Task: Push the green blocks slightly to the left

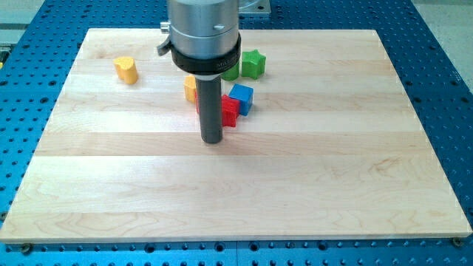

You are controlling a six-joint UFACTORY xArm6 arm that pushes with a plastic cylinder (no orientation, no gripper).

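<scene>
Green blocks x2: star-ish [253, 64], other part hidden [232, 72]. Yellow x2: [127, 69], [190, 89]. Red x2 [230, 111]. Blue cube x1 [241, 97]. Total 7 blocks.

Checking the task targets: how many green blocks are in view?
2. One green star-shaped block sits near the view's top, right of the arm. A second green block touches its left side, mostly hidden behind the arm's collar, shape unclear. More could be hidden behind the arm.

Yellow heart-shaped block [127, 69] upper left; orange block [190, 88], red blocks [230, 111], blue cube [241, 97] clustered mid-board [295, 185].
</scene>
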